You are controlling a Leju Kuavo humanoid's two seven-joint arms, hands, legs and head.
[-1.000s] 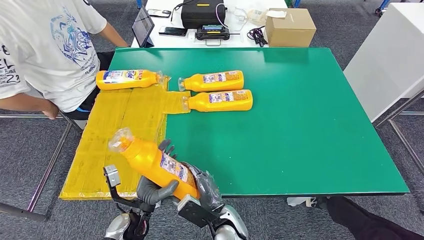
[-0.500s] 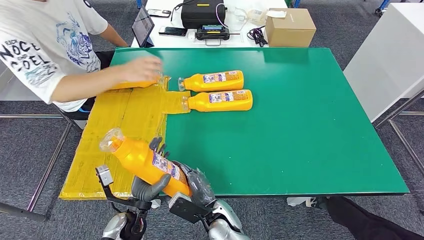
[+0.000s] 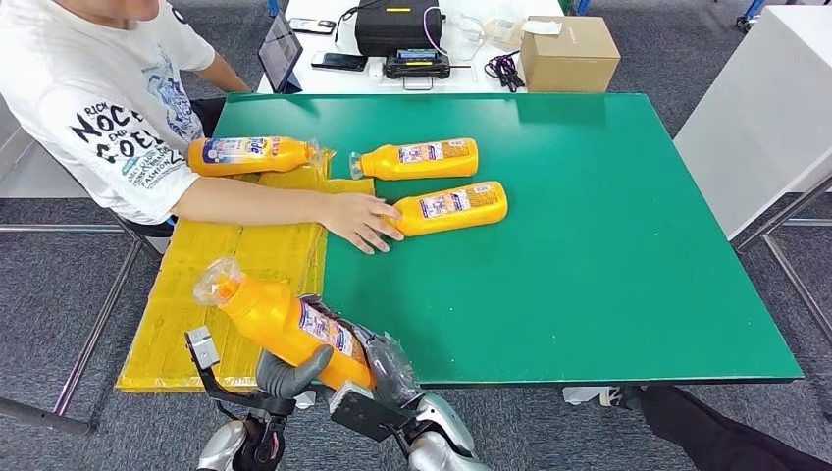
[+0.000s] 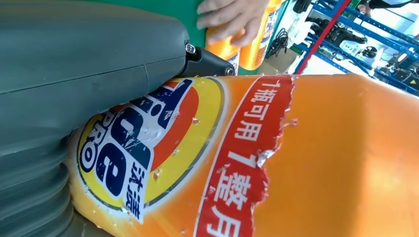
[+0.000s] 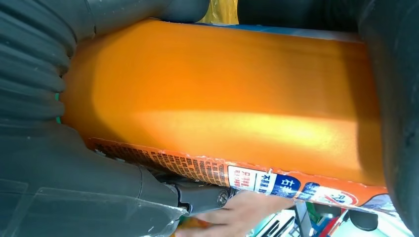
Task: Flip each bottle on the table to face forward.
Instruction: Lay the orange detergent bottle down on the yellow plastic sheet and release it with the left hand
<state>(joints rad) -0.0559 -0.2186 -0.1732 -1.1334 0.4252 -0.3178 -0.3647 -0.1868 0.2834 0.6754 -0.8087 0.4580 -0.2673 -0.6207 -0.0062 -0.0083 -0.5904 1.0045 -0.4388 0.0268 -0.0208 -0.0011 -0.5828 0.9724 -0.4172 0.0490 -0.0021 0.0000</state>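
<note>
- Holding the orange bottle (image 3: 285, 321) with both hands, I have it lifted off the table near the front edge, over the yellow mat (image 3: 235, 265), cap tilted up and away to my left.
- My left hand (image 3: 289, 371) cups it from below while my right hand (image 3: 388, 365) wraps the base — two grips, so I can roll it about its long axis.
- From the left wrist I see the front logo; from the right wrist, the small-print back label.
- A person's hand (image 3: 361, 218) rests on a bottle on the green table (image 3: 608, 265) — I judge it wise to keep clear there.
- Two more bottles (image 3: 417, 158) lie farther back.
</note>
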